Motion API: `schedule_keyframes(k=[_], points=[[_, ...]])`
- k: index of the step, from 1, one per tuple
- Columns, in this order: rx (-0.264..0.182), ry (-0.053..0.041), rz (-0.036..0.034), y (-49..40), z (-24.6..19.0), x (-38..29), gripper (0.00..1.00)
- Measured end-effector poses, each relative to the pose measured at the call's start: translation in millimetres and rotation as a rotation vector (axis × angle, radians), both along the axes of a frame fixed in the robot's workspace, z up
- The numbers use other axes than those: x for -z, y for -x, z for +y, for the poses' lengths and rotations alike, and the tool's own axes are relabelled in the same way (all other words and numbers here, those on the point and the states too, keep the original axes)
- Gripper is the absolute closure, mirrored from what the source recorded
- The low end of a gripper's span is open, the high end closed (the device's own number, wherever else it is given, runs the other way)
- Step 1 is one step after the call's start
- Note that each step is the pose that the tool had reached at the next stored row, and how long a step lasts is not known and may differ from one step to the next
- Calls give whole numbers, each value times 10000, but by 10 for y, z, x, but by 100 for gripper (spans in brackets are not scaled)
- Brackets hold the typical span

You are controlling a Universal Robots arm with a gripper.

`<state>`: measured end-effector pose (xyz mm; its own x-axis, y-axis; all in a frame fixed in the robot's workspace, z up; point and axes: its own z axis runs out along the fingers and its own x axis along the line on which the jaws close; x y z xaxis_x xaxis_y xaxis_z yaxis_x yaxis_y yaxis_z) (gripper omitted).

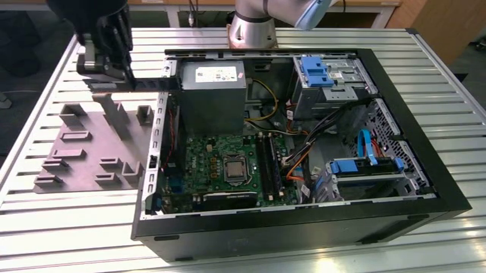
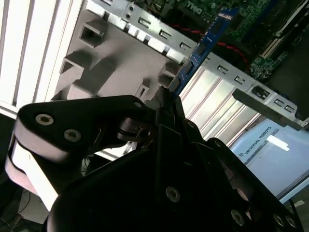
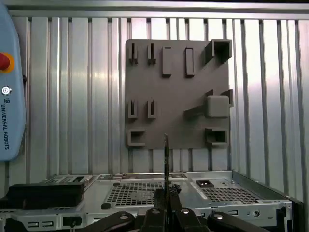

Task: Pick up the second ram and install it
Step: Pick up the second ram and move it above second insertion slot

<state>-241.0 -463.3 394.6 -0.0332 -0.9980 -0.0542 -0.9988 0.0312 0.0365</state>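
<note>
- On my gripper (image 1: 112,79) the jaws are clamped on one end of the second ram (image 1: 152,84). In the exterior view the strip points toward 3 o'clock.
- Pickup looks done: the ram hangs clear above the gray fixture (image 1: 83,153), at 10 o'clock of the motherboard (image 1: 220,170).
- Not yet seated: the memory slots (image 1: 267,162), at 3 o'clock of the processor (image 1: 234,168), are well apart from me.
- The strip's free end is near the case wall (image 1: 159,136) and the power supply (image 1: 213,96). Toward 6 o'clock, over the fixture, the air is open.
</note>
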Motion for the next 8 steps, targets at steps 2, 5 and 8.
schedule_keyframes(k=[2,5,8], points=[[0,-1,0,-86,0,1,86],[0,0,0,-210,1,0,86],[-1,-1,-1,-335,1,1,86]])
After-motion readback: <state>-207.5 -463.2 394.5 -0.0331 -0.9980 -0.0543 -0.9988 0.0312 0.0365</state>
